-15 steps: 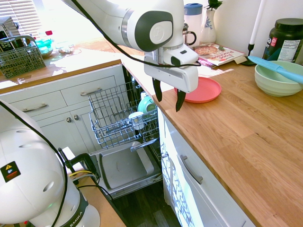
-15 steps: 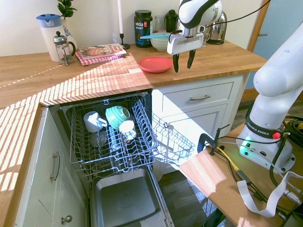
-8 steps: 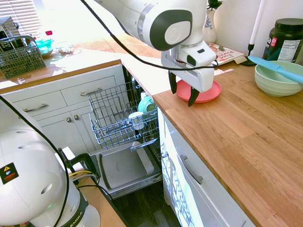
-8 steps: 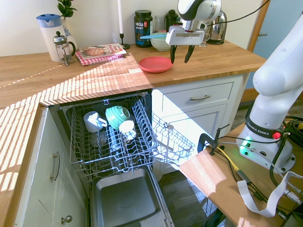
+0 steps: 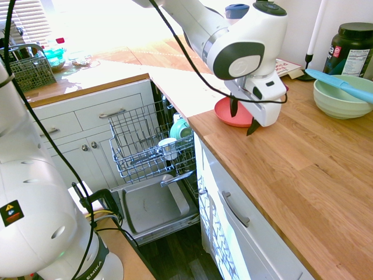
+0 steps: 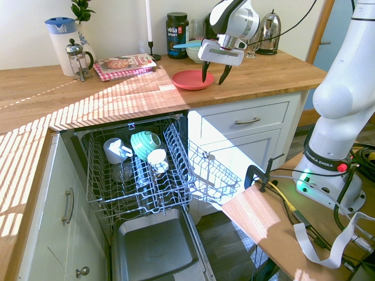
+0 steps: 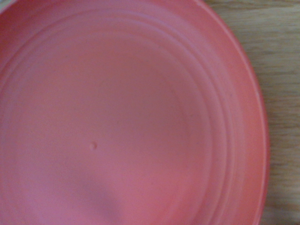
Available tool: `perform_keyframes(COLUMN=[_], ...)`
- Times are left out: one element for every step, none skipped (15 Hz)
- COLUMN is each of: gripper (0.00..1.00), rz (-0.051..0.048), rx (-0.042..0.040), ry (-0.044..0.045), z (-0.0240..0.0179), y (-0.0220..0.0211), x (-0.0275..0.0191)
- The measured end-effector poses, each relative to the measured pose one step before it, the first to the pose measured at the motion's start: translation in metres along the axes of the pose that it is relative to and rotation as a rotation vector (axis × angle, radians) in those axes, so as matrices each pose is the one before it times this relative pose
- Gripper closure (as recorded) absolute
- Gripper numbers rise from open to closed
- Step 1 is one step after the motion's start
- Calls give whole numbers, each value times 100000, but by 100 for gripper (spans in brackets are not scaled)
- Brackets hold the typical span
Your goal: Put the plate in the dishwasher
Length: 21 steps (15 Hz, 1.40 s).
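Plate, coral-red and shallow, lies flat on the wooden surface near its front edge, above the open dishwasher (its wire rack pulled out, with cups and a teal bowl inside). The hand hangs over the plate's near side, fingers spread wide and pointing down, grasping nothing. The wrist view is filled by the plate's ridged inside.

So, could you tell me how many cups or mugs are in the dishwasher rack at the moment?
3, close together at the rack's back: a white mug, a teal cup and a small white cup. Others may be hidden.
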<state>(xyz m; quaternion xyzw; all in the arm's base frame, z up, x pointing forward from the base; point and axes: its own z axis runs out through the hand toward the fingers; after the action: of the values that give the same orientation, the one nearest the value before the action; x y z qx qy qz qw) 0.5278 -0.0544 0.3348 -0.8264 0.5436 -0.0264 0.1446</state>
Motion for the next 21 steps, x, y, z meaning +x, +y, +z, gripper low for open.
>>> perform_keyframes(gripper=[0, 0, 0, 0, 0, 0, 100, 100, 100, 100, 100, 100, 100, 100, 100, 100, 100, 100, 100, 100, 100], rz=[2109, 1842, 1621, 1112, 499, 25, -433, -633, -427, -310, -465, -524, -428, -312, -6, -102, -21, 75, 52, 60, -7], rx=[1990, 2013, 1739, 1437, 1161, 1404, 1002, 515, 346, 113, 9, -88, -59, -103, 15, 24, -59, -64, -113, -110, -89], ry=[636, 702, 495, 309, -629, -867, -555, -348, -266, -125, -111, -182, -202, -225, -246, -169, -102, -79, -59, -53, -71], z=[75, 29, 61, 102, 193, 275, 260, 218, 117, 35, 23, 12, 31, 79, 102, 92, 82, 65, 76, 76, 63], y=[-25, -70, -115, -251, -481, -717, -668, -480, -244, -34, 7, -11, -48, -49, -52, -10, 37, 38, 35, 51, 41], x=[287, 235, 231, 198, 96, 111, 53, -54, -42, -8, 2, -8, 6, 24, 40, 47, 33, 28, 19, 46, 32])
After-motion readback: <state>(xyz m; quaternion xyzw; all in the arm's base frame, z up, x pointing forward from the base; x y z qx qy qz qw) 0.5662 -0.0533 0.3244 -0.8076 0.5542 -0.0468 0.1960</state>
